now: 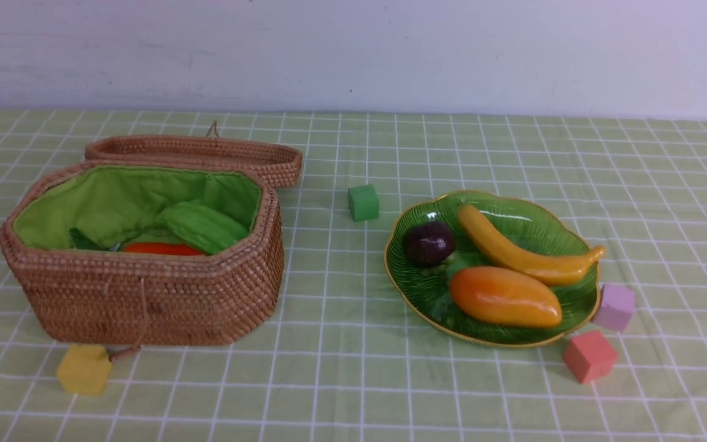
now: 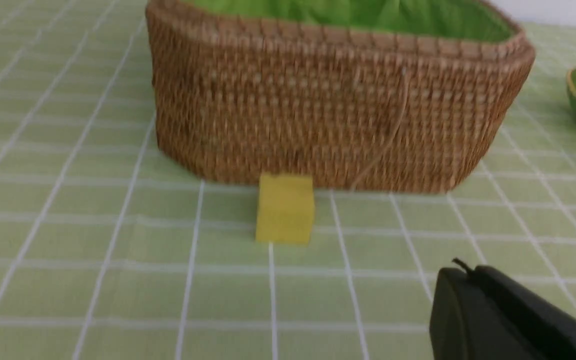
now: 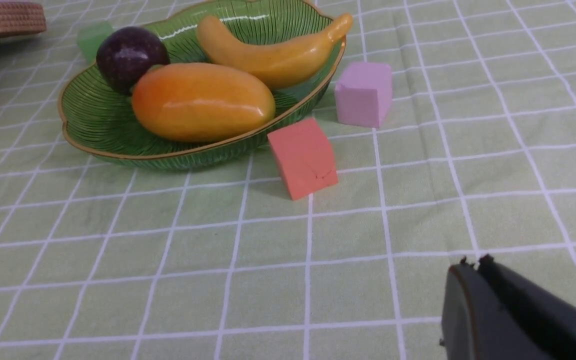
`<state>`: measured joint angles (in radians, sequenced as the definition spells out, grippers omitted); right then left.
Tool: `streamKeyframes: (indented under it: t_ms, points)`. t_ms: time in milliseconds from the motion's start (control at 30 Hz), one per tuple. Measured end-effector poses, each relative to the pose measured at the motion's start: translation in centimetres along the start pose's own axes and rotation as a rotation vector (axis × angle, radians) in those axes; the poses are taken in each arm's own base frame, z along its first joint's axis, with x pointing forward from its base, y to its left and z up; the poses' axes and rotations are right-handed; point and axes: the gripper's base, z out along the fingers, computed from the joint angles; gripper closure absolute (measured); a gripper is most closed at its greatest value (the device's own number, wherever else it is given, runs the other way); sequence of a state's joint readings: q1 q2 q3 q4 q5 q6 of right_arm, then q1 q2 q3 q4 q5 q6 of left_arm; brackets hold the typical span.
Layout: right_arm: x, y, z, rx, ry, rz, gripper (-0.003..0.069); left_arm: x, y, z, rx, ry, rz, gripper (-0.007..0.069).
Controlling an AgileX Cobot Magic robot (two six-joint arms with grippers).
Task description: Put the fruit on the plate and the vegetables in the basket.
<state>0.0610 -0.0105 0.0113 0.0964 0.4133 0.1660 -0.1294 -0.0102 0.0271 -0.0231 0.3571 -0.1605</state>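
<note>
Left tool (image 2: 460, 272), pressed together, empty, low over the table (image 1: 341, 380); right tool (image 3: 473, 267), likewise. Neither showed in my front view.

Fruit: banana (image 1: 522, 248), mango (image 1: 504, 296), mangosteen (image 1: 428, 243), all on the plate (image 1: 412, 291), ahead of my right tool; banana's long axis ran diagonally.

Vegetables: gourd (image 1: 203, 226) and carrot (image 1: 160, 248) in the basket (image 1: 145, 294), ahead of my left tool. I could not find the eggplant; the near wall hid the floor.

I judged sorting nearly or fully done.
</note>
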Motion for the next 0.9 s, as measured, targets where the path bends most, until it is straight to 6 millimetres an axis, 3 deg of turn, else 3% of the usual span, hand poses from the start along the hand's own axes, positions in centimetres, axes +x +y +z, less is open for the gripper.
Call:
streamKeyframes:
  t_ms: [233, 900]
  points:
    - [0.00, 0.00, 0.00, 0.000, 0.000, 0.000, 0.0638, 0.37, 0.11, 0.02, -0.012, 0.034, -0.077, 0.0638]
    - [0.00, 0.00, 0.00, 0.000, 0.000, -0.001, 0.0620, 0.37, 0.11, 0.02, -0.012, 0.034, -0.085, 0.0638]
